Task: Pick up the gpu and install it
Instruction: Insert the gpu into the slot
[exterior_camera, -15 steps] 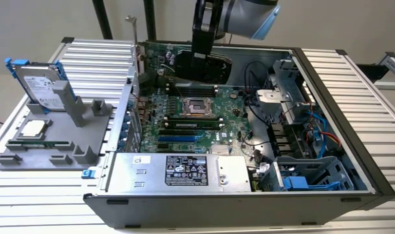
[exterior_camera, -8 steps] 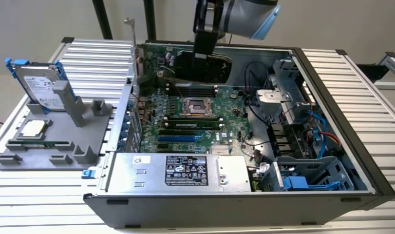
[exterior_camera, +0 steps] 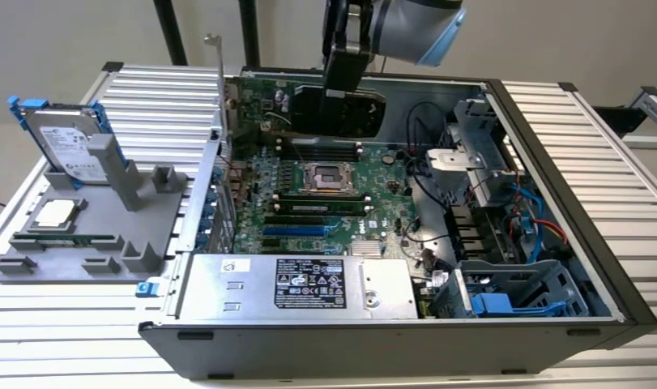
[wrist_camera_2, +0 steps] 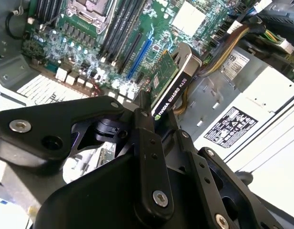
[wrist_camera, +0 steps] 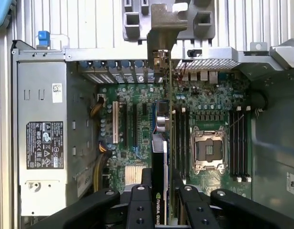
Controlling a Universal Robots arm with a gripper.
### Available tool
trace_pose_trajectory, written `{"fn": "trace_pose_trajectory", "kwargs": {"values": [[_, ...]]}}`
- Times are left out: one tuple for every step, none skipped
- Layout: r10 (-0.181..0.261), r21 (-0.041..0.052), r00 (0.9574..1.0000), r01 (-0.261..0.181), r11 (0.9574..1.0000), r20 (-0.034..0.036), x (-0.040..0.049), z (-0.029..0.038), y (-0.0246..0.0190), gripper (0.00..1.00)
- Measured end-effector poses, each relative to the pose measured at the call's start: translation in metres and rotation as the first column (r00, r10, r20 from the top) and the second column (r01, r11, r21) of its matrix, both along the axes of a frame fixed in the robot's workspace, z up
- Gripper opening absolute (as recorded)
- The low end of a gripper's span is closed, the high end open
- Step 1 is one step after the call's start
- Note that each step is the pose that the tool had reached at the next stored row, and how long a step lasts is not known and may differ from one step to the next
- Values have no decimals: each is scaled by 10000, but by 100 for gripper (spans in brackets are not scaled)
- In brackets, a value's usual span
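My gripper [exterior_camera: 343, 85] is shut on the gpu [exterior_camera: 339, 113], a thin card with a black cooler. The card hangs upright above the middle of the green motherboard [exterior_camera: 306, 203] inside the open computer case. Its silver end bracket [exterior_camera: 215, 73] sticks up at the case's rear wall, on the exterior view's left. In the first wrist view the gpu [wrist_camera: 161, 143] shows edge-on between my black fingers [wrist_camera: 142, 202], with its bracket [wrist_camera: 162, 28] over the rear slot openings. The second wrist view shows the gpu [wrist_camera_2: 173, 86] over the expansion slots.
A grey fixture [exterior_camera: 91, 259] at the exterior view's left holds a silver hard drive with blue rails [exterior_camera: 63, 146], a processor [exterior_camera: 56, 212] and a memory stick [exterior_camera: 69, 239]. Inside the case are the power supply [exterior_camera: 296, 284], a drive cage [exterior_camera: 512, 296], loose cables [exterior_camera: 522, 219] and the processor socket [exterior_camera: 326, 177].
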State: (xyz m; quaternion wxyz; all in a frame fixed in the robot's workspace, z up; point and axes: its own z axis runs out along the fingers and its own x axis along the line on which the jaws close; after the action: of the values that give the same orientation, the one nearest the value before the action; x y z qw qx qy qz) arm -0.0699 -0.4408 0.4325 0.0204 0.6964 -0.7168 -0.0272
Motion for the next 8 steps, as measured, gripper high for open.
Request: {"fn": "trace_pose_trajectory", "kwargs": {"values": [[3,0,10000,-3,10000,0,0,0,0,0],[5,0,10000,-5,10000,0,0,0,0,0],[6,-1,10000,-6,10000,4,0,0,0,0],[8,-1,10000,-8,10000,21,0,-1,0,0],[10,-1,10000,-10,10000,43,0,-2,0,0],[11,-1,10000,-11,10000,63,0,-3,0,0],[11,-1,10000,-11,10000,96,0,-6,0,0],[12,0,9999,-12,10000,147,0,-9,0,0]]}}
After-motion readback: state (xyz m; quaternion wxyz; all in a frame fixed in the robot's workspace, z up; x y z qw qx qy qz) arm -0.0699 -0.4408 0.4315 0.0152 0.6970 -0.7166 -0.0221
